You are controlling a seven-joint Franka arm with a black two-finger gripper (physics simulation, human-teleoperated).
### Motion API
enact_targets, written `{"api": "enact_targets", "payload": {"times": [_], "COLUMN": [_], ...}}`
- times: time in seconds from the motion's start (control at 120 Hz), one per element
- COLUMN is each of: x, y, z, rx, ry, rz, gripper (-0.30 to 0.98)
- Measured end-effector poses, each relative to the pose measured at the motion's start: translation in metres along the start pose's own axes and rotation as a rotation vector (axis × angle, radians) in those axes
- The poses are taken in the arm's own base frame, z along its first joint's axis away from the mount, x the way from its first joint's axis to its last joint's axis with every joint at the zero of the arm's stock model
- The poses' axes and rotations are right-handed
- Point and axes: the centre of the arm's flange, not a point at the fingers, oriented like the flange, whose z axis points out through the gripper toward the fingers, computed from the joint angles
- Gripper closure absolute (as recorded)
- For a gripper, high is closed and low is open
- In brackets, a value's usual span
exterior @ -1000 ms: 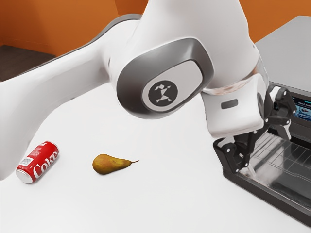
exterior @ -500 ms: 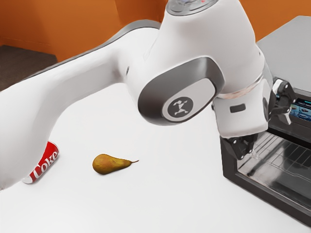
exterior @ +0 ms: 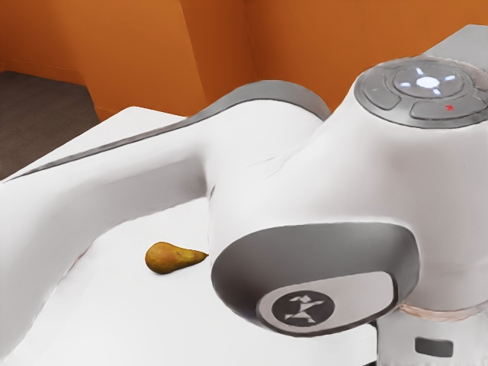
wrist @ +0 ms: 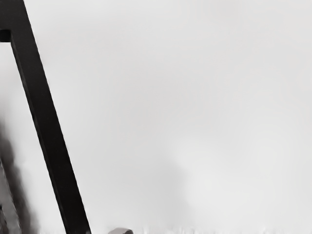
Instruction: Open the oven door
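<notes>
1. I cannot tell from the pictures whether the tool is open or closed, or whether it grips anything.
2. The arm's white wrist (exterior: 400, 343) is at the exterior view's lower right, at the tool's end of the arm.
3. A long black bar (wrist: 53, 131), which looks like part of the oven door, runs near the tool, over or beside the white counter (wrist: 195, 97). It bends at a corner; whether it is the door's frame or its handle, I cannot tell.
4. How far the door stands open cannot be made out.
5. On the bar's other side from the wide stretch of counter is a blurred grey shape (wrist: 7, 200), too unclear to name.
6. The oven's grey top (exterior: 461, 44) is partly visible past the arm, on the tool's side of the scene.
7. A brownish pear (exterior: 169, 258) lies on the counter, well apart from the tool, its stem end toward the arm's grey-rimmed joint (exterior: 313, 278).
</notes>
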Motion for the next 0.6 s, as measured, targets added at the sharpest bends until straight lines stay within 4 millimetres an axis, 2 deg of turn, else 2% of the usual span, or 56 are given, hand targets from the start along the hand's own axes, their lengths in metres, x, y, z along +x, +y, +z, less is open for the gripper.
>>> {"api": "enact_targets", "payload": {"times": [0.017,0.033,0.058,0.075,0.092,0.1,0.108,0.125,0.15,0.183,0.208,0.242,0.267,0.292,0.317,0.333,0.358,0.383,0.417,0.45,0.508,0.6], "x": [0.013,0.022,0.028,0.029,0.026,0.018,0.003,-0.042,-0.117,-0.204,-0.279,-0.375,-0.442,-0.500,-0.547,-0.571,-0.595,-0.609,-0.622,-0.629,-0.633,-0.633], "y": [0.019,0.049,0.111,0.160,0.204,0.218,0.224,0.213,0.185,0.157,0.130,0.111,0.111,0.121,0.137,0.146,0.152,0.153,0.154,0.153,0.151,0.144], "z": [-0.068,-0.129,-0.210,-0.256,-0.291,-0.303,-0.312,-0.317,-0.310,-0.289,-0.256,-0.210,-0.176,-0.151,-0.132,-0.120,-0.097,-0.069,-0.034,-0.011,0.007,0.013], "rx": [0.077,0.146,0.237,0.285,0.320,0.334,0.347,0.369,0.380,0.343,0.270,0.165,0.087,0.030,-0.010,-0.035,-0.082,-0.138,-0.205,-0.241,-0.252,-0.232], "ry": [0.037,0.069,0.129,0.174,0.218,0.229,0.226,0.175,0.058,-0.077,-0.169,-0.261,-0.319,-0.373,-0.416,-0.430,-0.419,-0.384,-0.338,-0.299,-0.250,-0.210], "rz": [0.014,0.033,0.072,0.114,0.157,0.157,0.131,-0.002,-0.250,-0.517,-0.722,-0.984,-1.171,-1.339,-1.482,-1.561,-1.638,-1.686,-1.733,-1.770,-1.823,-1.883], "gripper": [0.49,0.44,0.38,0.35,0.32,0.30,0.29,0.27,0.23,0.19,0.17,0.14,0.13,0.11,0.10,0.09,0.08,0.07,0.07,0.06,0.05,0.04]}}
